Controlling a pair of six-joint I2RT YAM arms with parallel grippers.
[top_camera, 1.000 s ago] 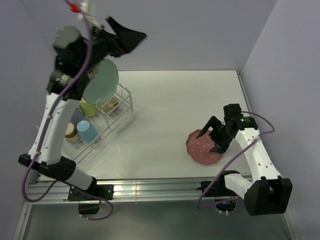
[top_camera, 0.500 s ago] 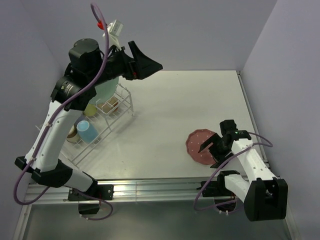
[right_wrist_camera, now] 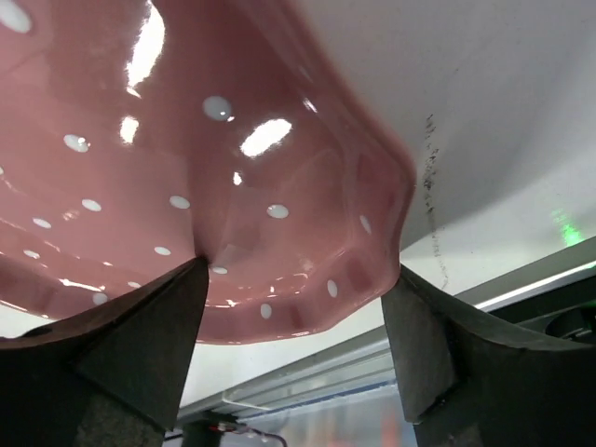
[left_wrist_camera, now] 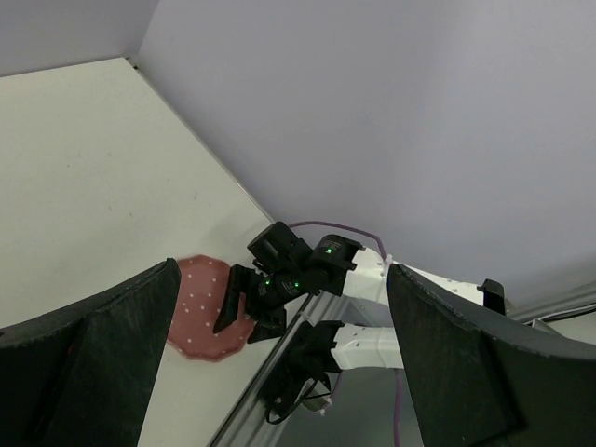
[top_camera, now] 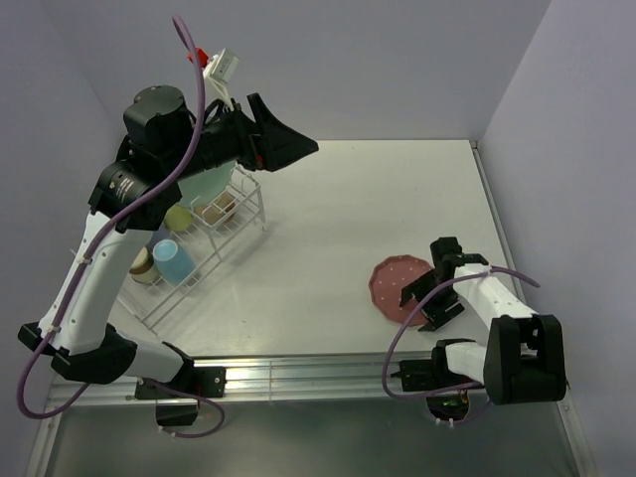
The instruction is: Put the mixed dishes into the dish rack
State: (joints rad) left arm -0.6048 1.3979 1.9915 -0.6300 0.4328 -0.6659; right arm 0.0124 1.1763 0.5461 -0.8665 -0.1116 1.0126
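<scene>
**Right gripper at pink plate rim, left gripper empty over rack**

Near edge, right side: right gripper (top_camera: 413, 312) sits low at the near-right rim of the pink white-dotted plate (top_camera: 393, 280). The plate lies flat on the table (top_camera: 328, 209), face up. It is a round scalloped shape with no real long axis. In the right wrist view the fingers (right_wrist_camera: 121, 354) stand apart on either side of a stretch of the rim. They are closing, but the pads are not pinching it yet.

Left side, further back: white wire dish rack (top_camera: 224, 248) with its long axis running from near-left to far-right. In it are the light blue mug (top_camera: 171, 256), mouth up, and the yellow mug (top_camera: 179, 217) just behind it. The mint-green flower plate (top_camera: 211, 184) stands on edge at the far end, partly hidden by the left arm.

Farthest: left gripper (top_camera: 298, 144) is raised above the rack's far end and points right. Its jaws are spread wide and hold nothing.
</scene>
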